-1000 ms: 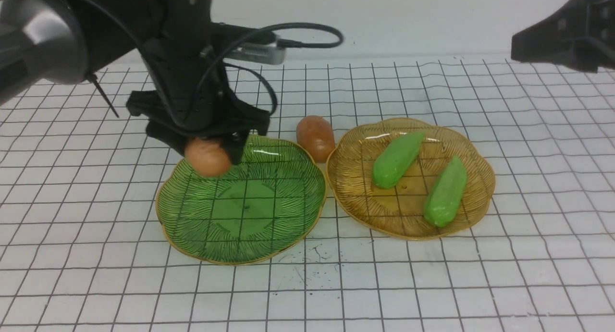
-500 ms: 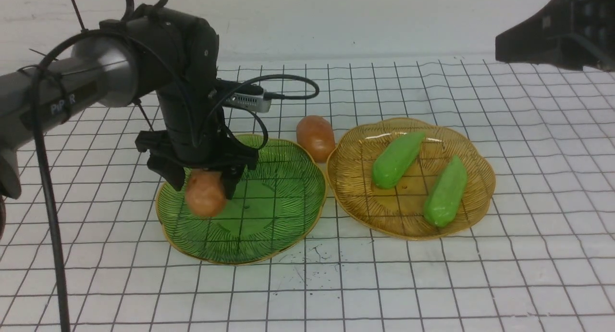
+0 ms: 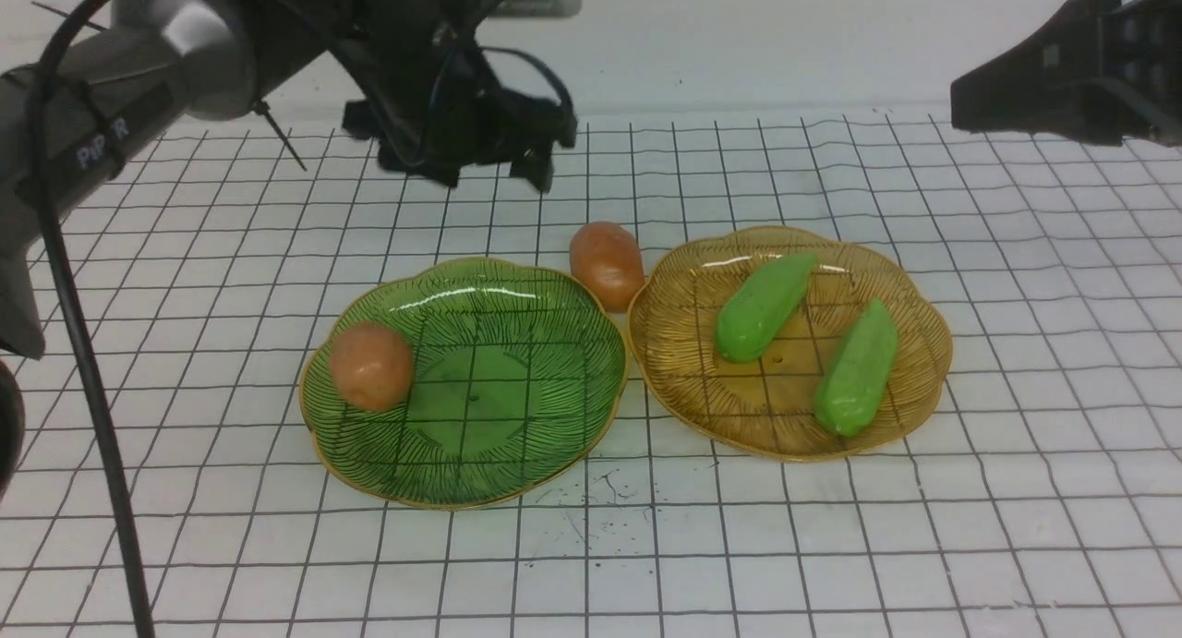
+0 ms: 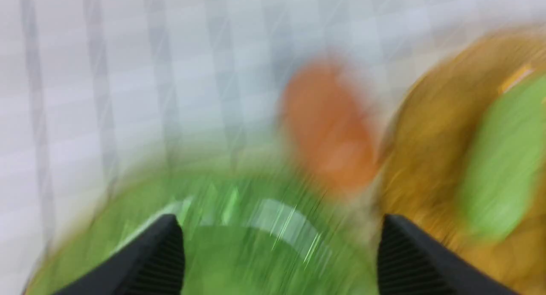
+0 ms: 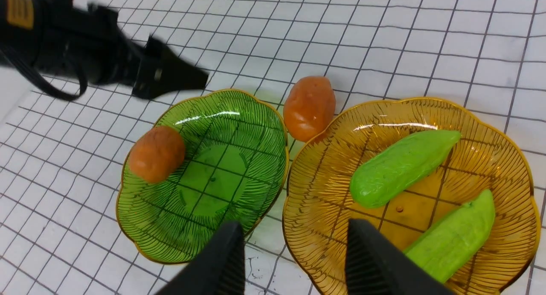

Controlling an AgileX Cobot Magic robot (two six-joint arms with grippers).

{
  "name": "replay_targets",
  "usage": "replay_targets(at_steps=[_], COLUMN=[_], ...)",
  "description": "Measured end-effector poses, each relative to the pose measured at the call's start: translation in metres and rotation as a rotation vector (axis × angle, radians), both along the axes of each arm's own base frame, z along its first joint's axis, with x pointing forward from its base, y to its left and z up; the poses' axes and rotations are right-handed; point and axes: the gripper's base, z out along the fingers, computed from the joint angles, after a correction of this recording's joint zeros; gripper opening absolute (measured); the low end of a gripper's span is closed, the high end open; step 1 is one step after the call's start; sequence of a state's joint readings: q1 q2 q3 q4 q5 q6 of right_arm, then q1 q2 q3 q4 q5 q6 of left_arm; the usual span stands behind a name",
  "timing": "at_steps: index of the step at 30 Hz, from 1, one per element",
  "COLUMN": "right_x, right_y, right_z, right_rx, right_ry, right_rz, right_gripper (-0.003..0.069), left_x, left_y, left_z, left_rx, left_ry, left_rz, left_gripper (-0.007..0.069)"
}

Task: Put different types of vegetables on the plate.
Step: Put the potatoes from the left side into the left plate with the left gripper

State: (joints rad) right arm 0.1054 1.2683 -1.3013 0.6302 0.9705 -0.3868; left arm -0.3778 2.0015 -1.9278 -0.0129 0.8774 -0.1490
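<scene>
Two potatoes and two gourds were seen beneath and beyond the raised, parted grippers.
In the front view, the left gripper [image 3: 494, 172] was held above the table [image 3: 591, 564], behind the green plate [image 3: 471, 463]. One potato [image 3: 371, 367] was set in that plate, nearer the camera than the gripper; the other potato [image 3: 607, 264] was placed to the gripper's right, just beside the amber plate [image 3: 739, 426]. Both gourds [image 3: 765, 307] [image 3: 857, 368] were held by the amber plate, farther right. In the left wrist view, much was blurred, but the fingers [image 4: 149, 261] were seen apart with nothing gripped. In the right wrist view, the right gripper [image 5: 296, 256] was shown with fingers spread and empty, both plates being seen beyond them.
</scene>
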Motion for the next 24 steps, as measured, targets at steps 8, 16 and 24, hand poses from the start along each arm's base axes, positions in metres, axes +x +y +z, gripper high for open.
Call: replay_targets(at_steps=[8, 16, 24], right_x=[-0.005, -0.008, -0.009], right_y=[0.002, 0.002, 0.002], right_z=[-0.004, -0.007, -0.008], right_rx=[-0.013, -0.034, -0.048], right_ry=[0.057, 0.092, 0.102], right_rz=[0.042, 0.070, 0.076], right_gripper=[0.0306, 0.0306, 0.0306], left_x=[0.033, 0.057, 0.061], left_y=[-0.037, -0.052, -0.052], left_z=[-0.036, -0.105, -0.134], left_rx=[-0.099, -0.083, -0.027], left_ry=[-0.065, 0.050, 0.091], left_rz=[-0.030, -0.026, -0.032], left_gripper=[0.0505, 0.0505, 0.0505])
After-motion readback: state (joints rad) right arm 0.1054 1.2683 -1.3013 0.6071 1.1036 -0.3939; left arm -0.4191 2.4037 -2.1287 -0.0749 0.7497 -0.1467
